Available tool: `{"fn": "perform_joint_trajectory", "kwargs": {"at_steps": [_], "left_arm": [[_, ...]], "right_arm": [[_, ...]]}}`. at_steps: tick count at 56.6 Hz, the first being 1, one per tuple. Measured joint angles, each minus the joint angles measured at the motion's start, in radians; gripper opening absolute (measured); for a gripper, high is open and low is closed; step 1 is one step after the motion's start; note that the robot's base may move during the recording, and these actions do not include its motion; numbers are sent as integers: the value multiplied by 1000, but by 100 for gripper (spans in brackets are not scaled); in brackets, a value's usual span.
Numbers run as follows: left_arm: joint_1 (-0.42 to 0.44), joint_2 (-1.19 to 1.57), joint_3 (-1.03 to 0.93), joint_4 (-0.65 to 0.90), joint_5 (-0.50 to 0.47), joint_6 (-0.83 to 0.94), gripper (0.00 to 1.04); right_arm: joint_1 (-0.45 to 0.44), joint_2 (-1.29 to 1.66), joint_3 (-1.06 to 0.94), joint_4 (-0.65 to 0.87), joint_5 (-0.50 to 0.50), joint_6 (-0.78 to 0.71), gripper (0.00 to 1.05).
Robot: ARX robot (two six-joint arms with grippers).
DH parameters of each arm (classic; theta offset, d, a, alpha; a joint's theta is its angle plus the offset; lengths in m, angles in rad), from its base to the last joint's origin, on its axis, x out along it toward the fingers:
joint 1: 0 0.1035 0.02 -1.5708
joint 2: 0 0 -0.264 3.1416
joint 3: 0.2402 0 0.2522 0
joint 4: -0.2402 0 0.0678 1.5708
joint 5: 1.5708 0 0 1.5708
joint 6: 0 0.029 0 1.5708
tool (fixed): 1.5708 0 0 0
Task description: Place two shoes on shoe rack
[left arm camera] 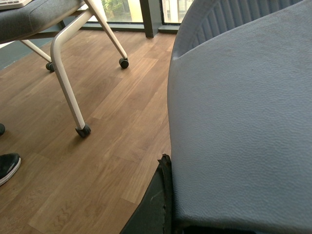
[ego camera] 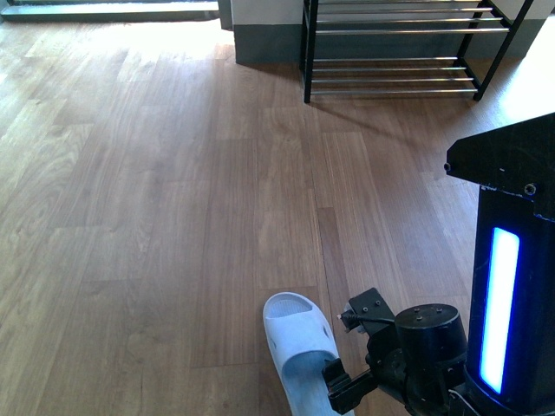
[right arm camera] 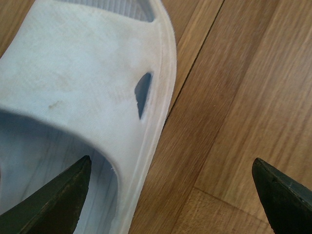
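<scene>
Shoe rack (ego camera: 390, 80): far off at 1 o'clock, against the wall.
Slide (ego camera: 297, 342): pale blue, flat on the floor at 6 o'clock, well apart from the rack.
Right pincer (right arm camera: 168, 195): spread wide and empty. One tip is over the slide's mouth, the other over bare floor.
Left pincer: out of sight.
Risk: a pinch on the soft side wall alone may fold it, and the slide could slip out on the way.
Floor (ego camera: 156, 217): sunlit wood planks, with a grey chair seat (left arm camera: 243, 122) nearby.

We see daylight glare whitening the far floor (ego camera: 130, 39); the shoe rack (ego camera: 395, 52) casts soft shadow; the right wrist close-up is fairly sharp.
</scene>
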Motion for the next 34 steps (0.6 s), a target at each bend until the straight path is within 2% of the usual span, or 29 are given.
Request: {"fn": "perform_joint_trajectory", "kwargs": {"at_steps": [4,17,28,34], "left_arm": [[0,0,0,0,0,0,2],[0,0,0,0,0,0,2],[0,0,0,0,0,0,2],[0,0,0,0,0,0,2]], "right_arm": [[4,3,0,27,21,9,96],[19,91,171,-60,-4,39,96],[9,102,206,-64,-1,42,96],[9,102,206,-58,8,42,86]]}}
